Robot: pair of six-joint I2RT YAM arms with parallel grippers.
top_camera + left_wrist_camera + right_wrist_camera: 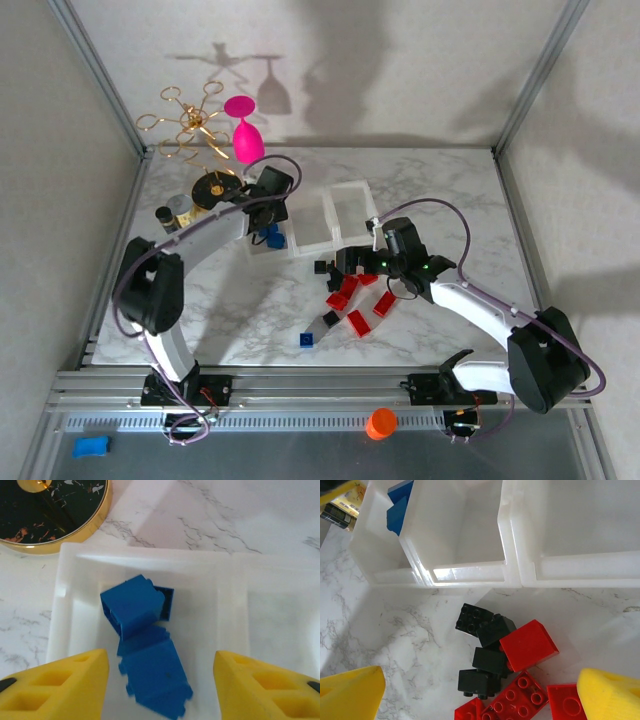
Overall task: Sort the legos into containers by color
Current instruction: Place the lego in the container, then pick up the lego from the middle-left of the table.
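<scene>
My left gripper (162, 690) hangs over the leftmost compartment of the tray (67, 605), with its yellow foam pads (60, 685) spread wide and pinching nothing. Below it, several glossy blue legos (135, 607) lie tumbled together on the compartment floor, one tipped on edge against another. The tray is milky translucent plastic with rounded rims and thin shared walls. Just past its far corner sits a round base (50, 510), black-speckled with a gold rim.

My right gripper (480, 700) is spread too, its pads apart on either side of a loose pile on the counter (450, 190). Studded black legos (482, 650) are stacked crookedly there, touching smooth-faced red legos (527, 645), and the pile lies just beside the tray's near wall. The middle and right compartments show bare white floors.

From above, a few red bricks (358, 322) and one small blue brick (306, 340) lie scattered nearer the arm bases, well apart from the tray (345, 186). Veined marble lies open to the left of the pile and along the counter's right side.
</scene>
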